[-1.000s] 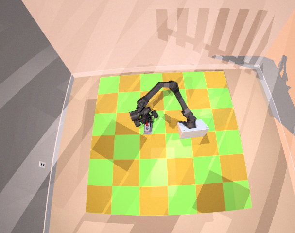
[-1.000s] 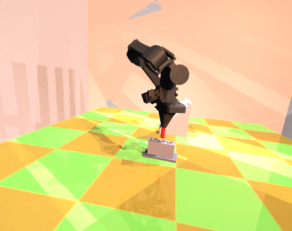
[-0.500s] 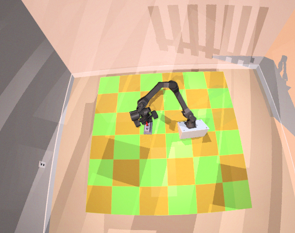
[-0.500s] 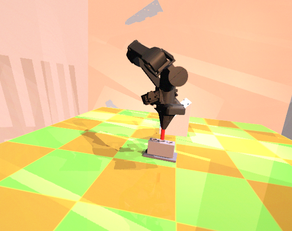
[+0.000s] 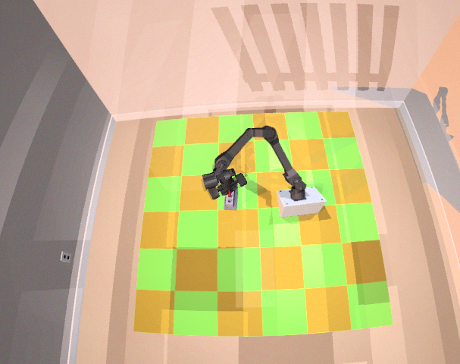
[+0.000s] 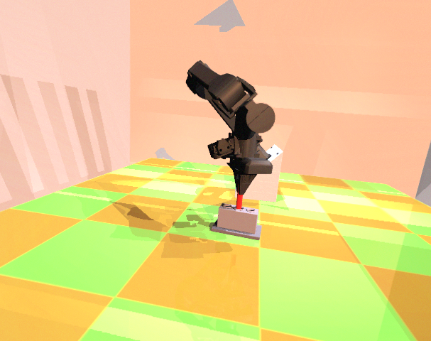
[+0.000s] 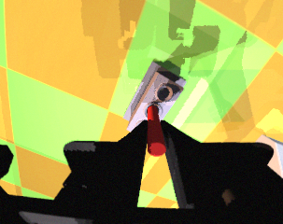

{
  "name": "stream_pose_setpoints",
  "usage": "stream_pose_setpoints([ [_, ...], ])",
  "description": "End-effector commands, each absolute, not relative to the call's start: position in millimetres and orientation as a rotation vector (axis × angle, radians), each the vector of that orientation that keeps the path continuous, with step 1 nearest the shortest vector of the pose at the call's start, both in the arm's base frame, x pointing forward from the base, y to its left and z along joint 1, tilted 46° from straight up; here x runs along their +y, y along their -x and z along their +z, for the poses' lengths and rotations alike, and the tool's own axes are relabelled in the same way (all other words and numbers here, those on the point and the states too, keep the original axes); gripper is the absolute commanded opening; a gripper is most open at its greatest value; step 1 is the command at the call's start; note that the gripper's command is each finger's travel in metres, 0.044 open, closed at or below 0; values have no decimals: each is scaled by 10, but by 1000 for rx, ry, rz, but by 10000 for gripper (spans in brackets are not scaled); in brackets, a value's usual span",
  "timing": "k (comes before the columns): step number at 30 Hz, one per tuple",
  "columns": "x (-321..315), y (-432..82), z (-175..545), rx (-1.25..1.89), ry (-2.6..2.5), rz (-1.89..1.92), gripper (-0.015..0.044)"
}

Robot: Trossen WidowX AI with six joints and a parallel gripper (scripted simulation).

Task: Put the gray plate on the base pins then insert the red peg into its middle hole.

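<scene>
My gripper [image 5: 228, 191] [image 6: 241, 193] [image 7: 153, 123] points down and is shut on the red peg [image 5: 230, 193] [image 6: 239, 201] [image 7: 155, 133], which stands nearly upright. The peg's lower end is at the middle hole of the gray plate [image 5: 230, 204] [image 6: 237, 221] [image 7: 141, 112]; how far it reaches in is hard to tell. The plate, a thick block with round holes in its top, lies flat on the base [image 5: 230, 208] [image 6: 253, 235]. One outer hole shows dark in the wrist view. The base's pins are not clearly visible.
The white mounting box [image 5: 301, 208] [image 6: 268, 183] [image 7: 282, 161] under the arm's foot stands to the right of the plate in the top view. Green and orange floor tiles surround the base, with the arm's shadow across some.
</scene>
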State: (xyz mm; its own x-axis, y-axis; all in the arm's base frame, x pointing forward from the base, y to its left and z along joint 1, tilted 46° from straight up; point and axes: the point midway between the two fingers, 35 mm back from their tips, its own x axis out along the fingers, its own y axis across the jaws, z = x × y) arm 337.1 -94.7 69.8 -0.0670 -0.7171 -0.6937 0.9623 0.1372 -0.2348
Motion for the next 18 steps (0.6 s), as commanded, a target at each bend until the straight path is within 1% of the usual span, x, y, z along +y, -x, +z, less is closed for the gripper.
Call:
stream_pose_setpoints([
  [1,-946,-3370,700,818,-384,-1437,0],
  [18,-948,-3360,675,819,-383,-1435,0],
])
